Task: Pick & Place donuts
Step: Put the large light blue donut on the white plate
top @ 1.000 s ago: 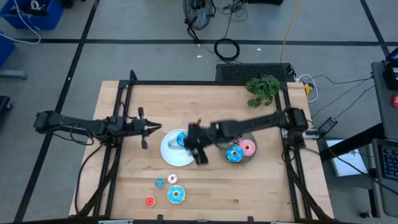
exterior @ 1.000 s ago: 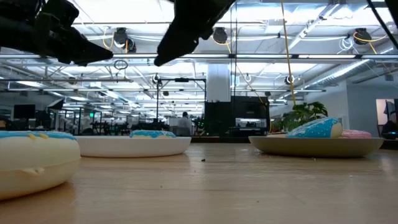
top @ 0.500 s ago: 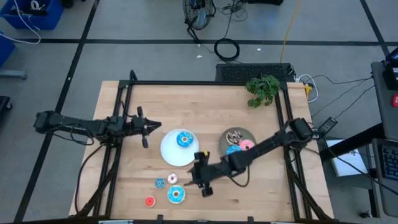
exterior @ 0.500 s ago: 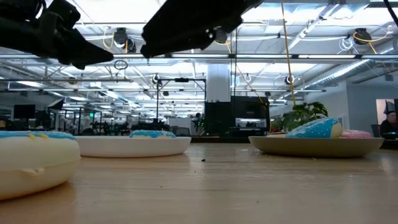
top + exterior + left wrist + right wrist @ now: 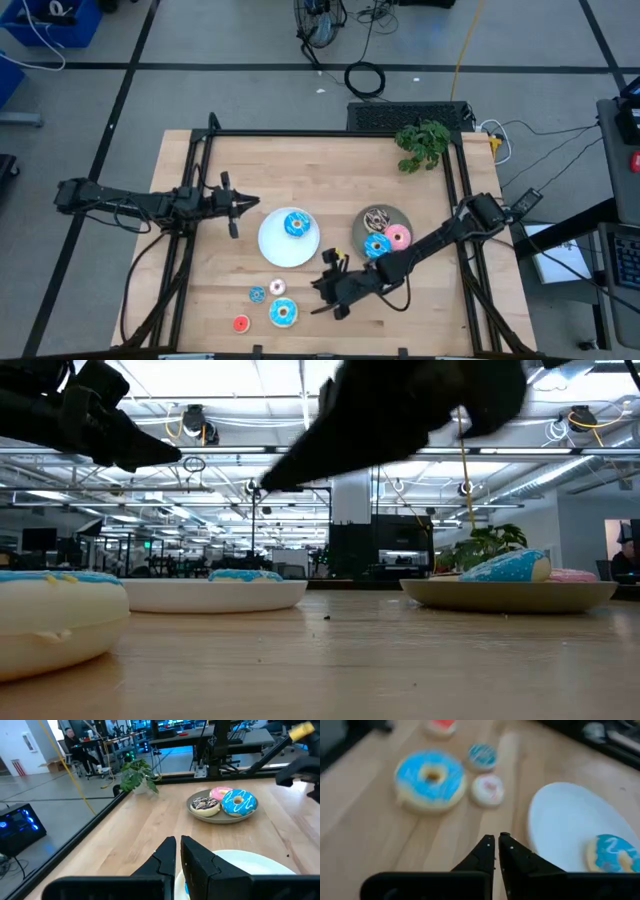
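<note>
Several donuts lie loose near the table's near edge: a large blue one [image 5: 283,313] [image 5: 431,779], a small blue one [image 5: 257,294], a small white one [image 5: 277,288] and a red one [image 5: 241,323]. Another blue donut [image 5: 296,224] lies on the white plate [image 5: 272,248]. Brown [image 5: 377,217], blue [image 5: 376,246] and pink [image 5: 398,237] donuts fill the grey plate [image 5: 400,216]. My right gripper [image 5: 316,288] [image 5: 496,842] hovers shut and bare above the table, right of the loose donuts and near the white plate's front rim. My left gripper [image 5: 252,207] [image 5: 177,845] waits shut and bare left of the white plate.
A green plant [image 5: 422,143] stands at the far right corner. A black frame [image 5: 190,200] runs along the table's left, far and right sides. Bare wood lies between the two plates and along the near right part of the table.
My right gripper has left the spot over the white plate and swung toward the table's near edge, coming down to the right of the loose donuts, its fingers pointing left at them. No donut has moved.
</note>
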Controlling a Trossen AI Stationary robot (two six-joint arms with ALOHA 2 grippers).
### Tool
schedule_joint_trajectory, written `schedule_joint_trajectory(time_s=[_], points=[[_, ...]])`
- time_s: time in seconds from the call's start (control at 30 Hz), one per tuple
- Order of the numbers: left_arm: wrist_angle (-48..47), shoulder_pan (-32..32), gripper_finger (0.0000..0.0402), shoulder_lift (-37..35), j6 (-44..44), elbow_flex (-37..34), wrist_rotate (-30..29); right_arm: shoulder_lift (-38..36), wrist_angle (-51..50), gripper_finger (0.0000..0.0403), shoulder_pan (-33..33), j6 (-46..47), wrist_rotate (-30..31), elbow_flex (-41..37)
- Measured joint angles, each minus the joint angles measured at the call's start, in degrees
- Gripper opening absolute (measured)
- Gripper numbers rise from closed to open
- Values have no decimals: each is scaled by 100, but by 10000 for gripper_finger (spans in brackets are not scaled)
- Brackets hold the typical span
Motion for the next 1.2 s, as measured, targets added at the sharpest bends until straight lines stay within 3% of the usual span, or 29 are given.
schedule_joint_trajectory(time_s=[0.1,0.37,0.53,0.77,1.0,1.2], points=[[2,0,35,0,7,0,-2,-4,437,13,-47,390,164,-9],[3,2,35,0,7,0,5,-5,780,9,-200,340,187,109],[10,2,35,0,21,0,2,129,-623,11,-238,1123,178,1084],[150,2,35,-1,136,0,1,602,-1245,34,2,1149,132,2488],[232,0,35,-1,131,0,7,1910,-1707,45,56,1139,-306,4086],[179,0,35,-2,117,0,20,2336,-2864,72,-154,1349,-509,4513]])
